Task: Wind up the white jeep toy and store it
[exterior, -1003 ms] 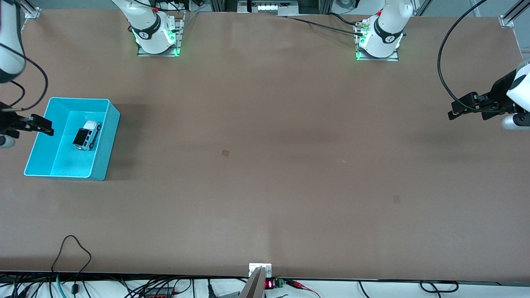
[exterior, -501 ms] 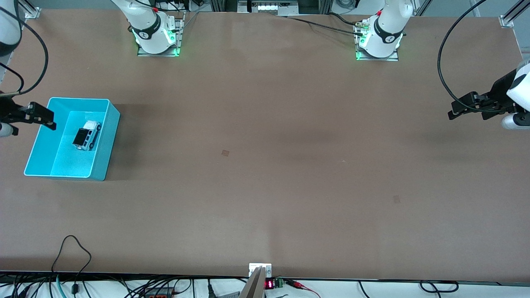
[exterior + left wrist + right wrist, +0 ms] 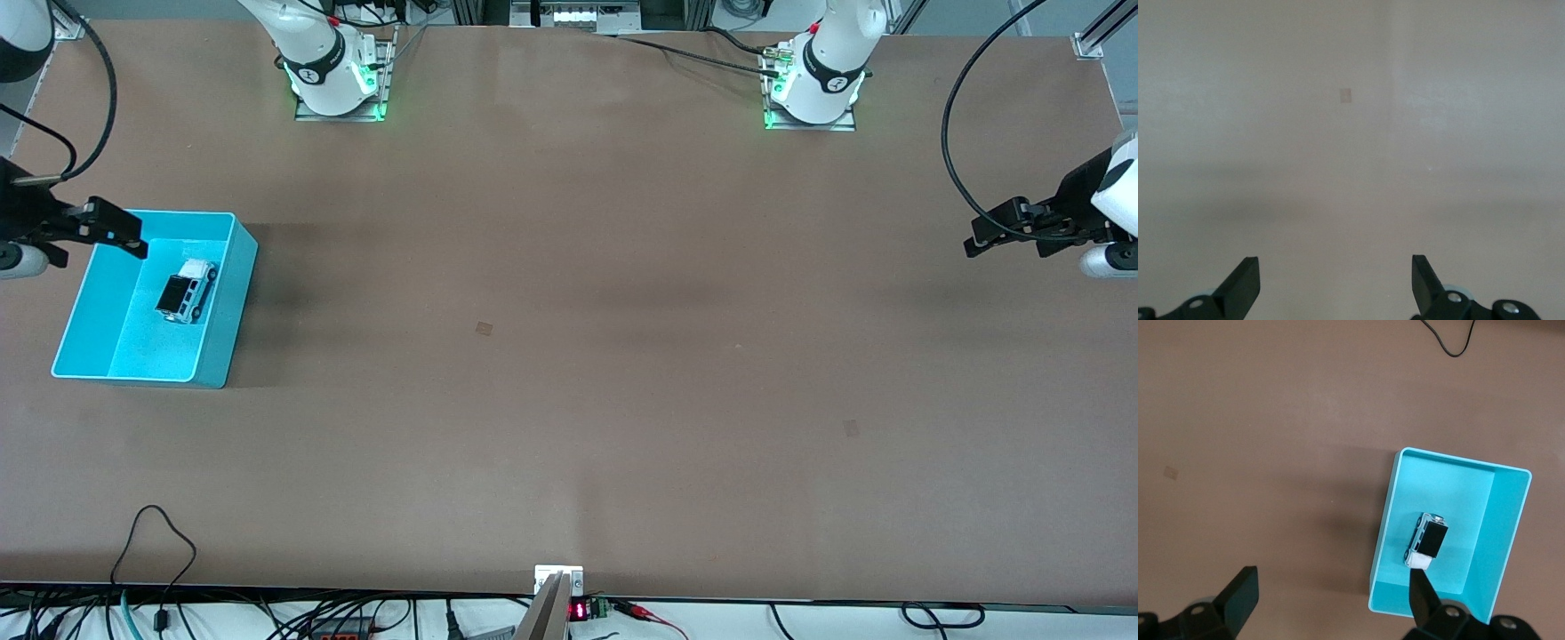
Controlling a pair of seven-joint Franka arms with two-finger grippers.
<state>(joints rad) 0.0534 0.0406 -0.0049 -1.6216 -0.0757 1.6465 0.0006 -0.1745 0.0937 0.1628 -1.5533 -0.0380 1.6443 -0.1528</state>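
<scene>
The white jeep toy (image 3: 187, 290) (image 3: 1426, 541) with its black roof panel lies inside the turquoise bin (image 3: 233, 293) (image 3: 1382, 540) at the right arm's end of the table. My right gripper (image 3: 124, 236) (image 3: 1333, 581) hangs open and empty above the bin's corner that lies farthest from the front camera. One of its fingertips (image 3: 1419, 587) shows over the bin's end wall. My left gripper (image 3: 978, 240) (image 3: 1335, 263) waits open and empty over bare table at the left arm's end.
Two small tape marks (image 3: 484, 328) (image 3: 852, 428) lie flat on the brown table. A black cable loop (image 3: 160, 533) rests near the table's edge closest to the front camera. The arm bases (image 3: 338, 84) (image 3: 813, 93) stand along the farthest edge.
My right gripper has moved away from the front camera along the bin's end and slightly toward the table's middle. The jeep, the bin and the left arm have stayed put.
</scene>
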